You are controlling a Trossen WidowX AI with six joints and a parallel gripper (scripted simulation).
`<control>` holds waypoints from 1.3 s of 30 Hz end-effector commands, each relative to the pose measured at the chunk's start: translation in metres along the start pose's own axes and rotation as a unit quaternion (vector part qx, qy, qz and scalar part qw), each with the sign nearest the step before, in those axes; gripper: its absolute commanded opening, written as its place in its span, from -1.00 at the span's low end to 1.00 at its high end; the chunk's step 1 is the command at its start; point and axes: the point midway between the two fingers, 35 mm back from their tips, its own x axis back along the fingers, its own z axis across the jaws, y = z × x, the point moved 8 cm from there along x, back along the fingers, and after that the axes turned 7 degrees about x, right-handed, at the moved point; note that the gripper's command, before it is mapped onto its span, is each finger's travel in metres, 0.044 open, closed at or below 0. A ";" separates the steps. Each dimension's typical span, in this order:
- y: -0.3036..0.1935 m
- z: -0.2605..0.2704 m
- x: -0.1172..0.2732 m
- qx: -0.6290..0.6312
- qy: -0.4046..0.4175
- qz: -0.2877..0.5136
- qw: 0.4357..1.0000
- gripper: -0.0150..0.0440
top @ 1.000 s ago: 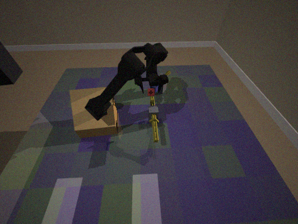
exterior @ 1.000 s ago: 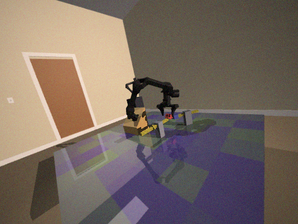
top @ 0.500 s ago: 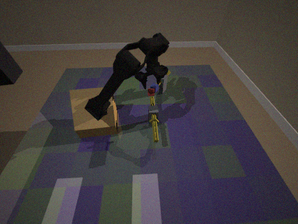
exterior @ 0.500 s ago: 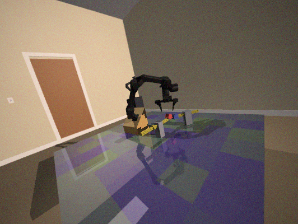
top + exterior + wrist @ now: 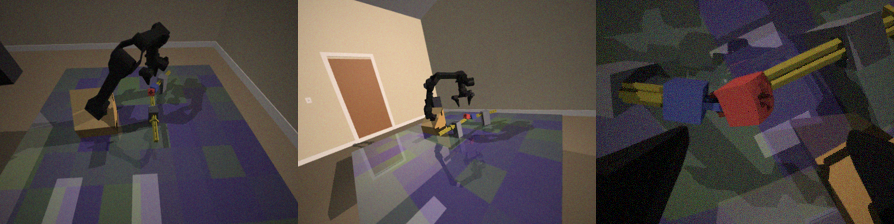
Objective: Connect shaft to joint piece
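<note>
The red joint piece (image 5: 151, 92) (image 5: 467, 116) (image 5: 742, 102) is hinged to a blue piece (image 5: 154, 86) (image 5: 474, 116) (image 5: 685, 100) on the first shaft (image 5: 479, 115) (image 5: 643, 95). That shaft runs through its grey block (image 5: 485, 118) (image 5: 603, 90). The second shaft (image 5: 156, 134) (image 5: 445, 130) (image 5: 806, 62) passes through the other block (image 5: 153, 110) (image 5: 458, 129) (image 5: 871, 37). The red piece's cross-shaped opening is visible, with no shaft seen in it; the second shaft's end meets the piece's edge in the wrist view. My gripper (image 5: 152, 79) (image 5: 464, 105) (image 5: 770, 136) is open and empty above the joint.
A wooden box (image 5: 93, 112) (image 5: 432, 129) stands under the arm's base, left of the shafts. A cross-shaped yellow collar (image 5: 154, 120) sits on the second shaft, on the block's side away from the joint. Both blocks stand upright on the patchwork floor.
</note>
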 end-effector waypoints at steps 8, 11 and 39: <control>0.000 -0.010 0.031 0.177 0.024 0.003 0.984 1.00; -0.001 -0.013 0.039 0.224 0.029 0.003 0.974 1.00; 0.016 -0.070 -0.004 0.080 0.007 0.004 0.997 1.00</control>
